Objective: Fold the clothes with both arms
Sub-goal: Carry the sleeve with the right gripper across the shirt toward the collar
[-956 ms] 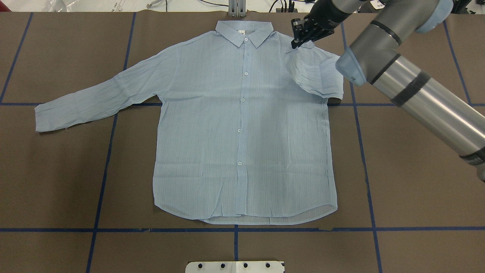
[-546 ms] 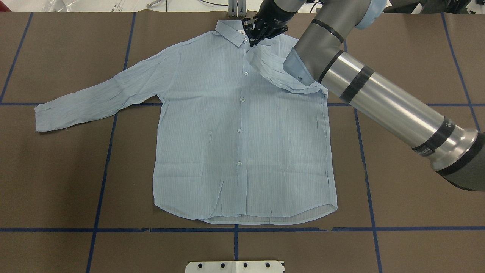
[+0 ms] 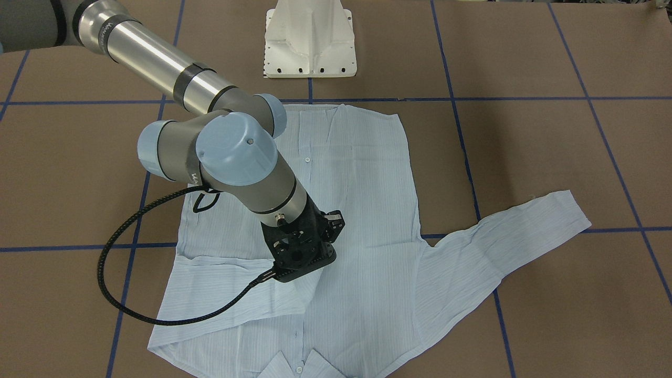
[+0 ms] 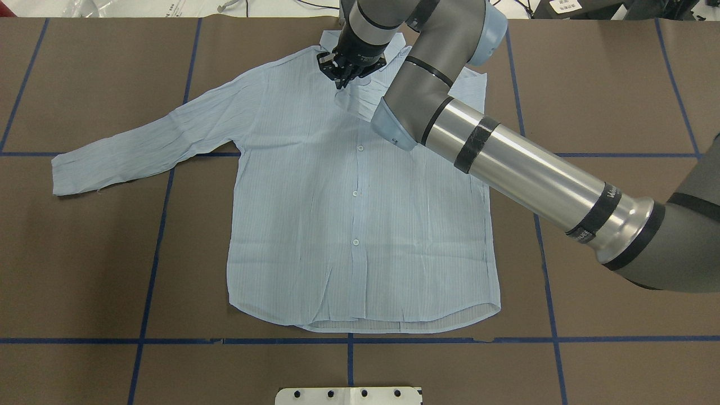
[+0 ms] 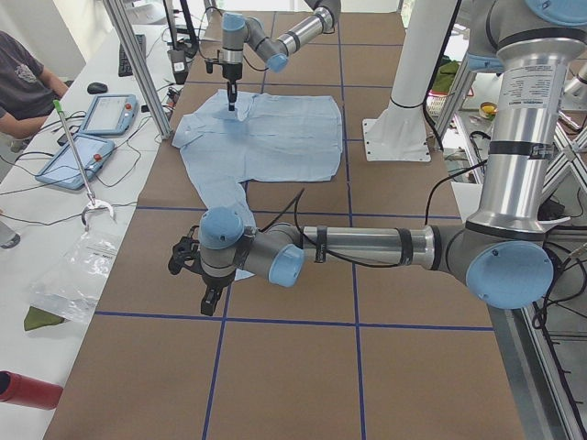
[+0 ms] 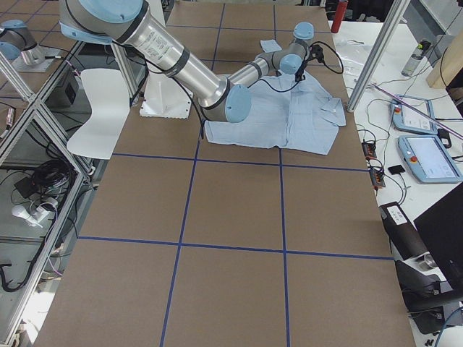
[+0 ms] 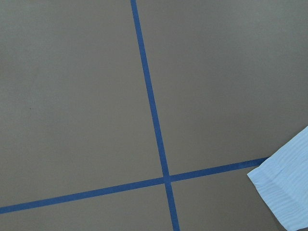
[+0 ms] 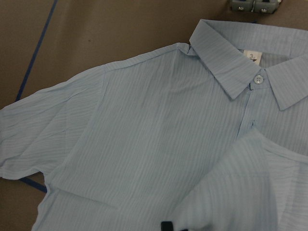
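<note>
A pale blue, finely striped long-sleeved button-up shirt (image 4: 315,225) is laid flat, buttoned and front up, on the brown table (image 4: 84,270), its collar (image 8: 226,62) toward the far edge. One sleeve (image 4: 140,146) is stretched toward the table's left end. The other sleeve (image 4: 357,104) is folded across the chest, its end pinched beside the collar by the black gripper (image 4: 341,84) of the grey right arm (image 4: 523,174).

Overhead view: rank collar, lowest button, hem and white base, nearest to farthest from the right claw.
1. Collar, just beyond the right claw.
2. Lowest button, lower in the view.
3. Hem, toward the robot.
4. White base, view's bottom edge.
</note>
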{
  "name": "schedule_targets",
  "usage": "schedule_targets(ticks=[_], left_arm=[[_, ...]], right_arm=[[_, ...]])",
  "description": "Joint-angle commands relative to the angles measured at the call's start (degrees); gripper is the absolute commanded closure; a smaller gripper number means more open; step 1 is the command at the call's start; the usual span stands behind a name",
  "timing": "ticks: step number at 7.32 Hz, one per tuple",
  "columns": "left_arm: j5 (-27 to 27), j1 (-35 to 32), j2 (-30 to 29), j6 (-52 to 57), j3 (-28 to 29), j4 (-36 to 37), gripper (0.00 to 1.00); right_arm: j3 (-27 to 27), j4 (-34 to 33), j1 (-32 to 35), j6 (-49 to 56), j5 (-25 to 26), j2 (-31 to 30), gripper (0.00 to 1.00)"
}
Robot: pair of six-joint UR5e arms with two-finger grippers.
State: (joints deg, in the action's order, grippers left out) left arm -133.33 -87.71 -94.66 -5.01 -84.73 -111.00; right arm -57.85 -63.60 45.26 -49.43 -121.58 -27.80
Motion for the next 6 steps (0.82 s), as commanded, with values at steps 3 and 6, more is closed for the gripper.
schedule_targets(ticks=[3, 6], left_arm=[[0.0, 0.1, -0.7, -0.1, 0.8, 0.0, 0.0], [0.0, 0.0, -2.0, -0.2, 2.9, -0.1, 0.0]], right_arm=[[2.9, 3.6, -6.2, 0.0, 13.4, 4.8, 0.01], [3.0, 3.6, -9.5, 0.0, 20.1, 5.0, 0.0]])
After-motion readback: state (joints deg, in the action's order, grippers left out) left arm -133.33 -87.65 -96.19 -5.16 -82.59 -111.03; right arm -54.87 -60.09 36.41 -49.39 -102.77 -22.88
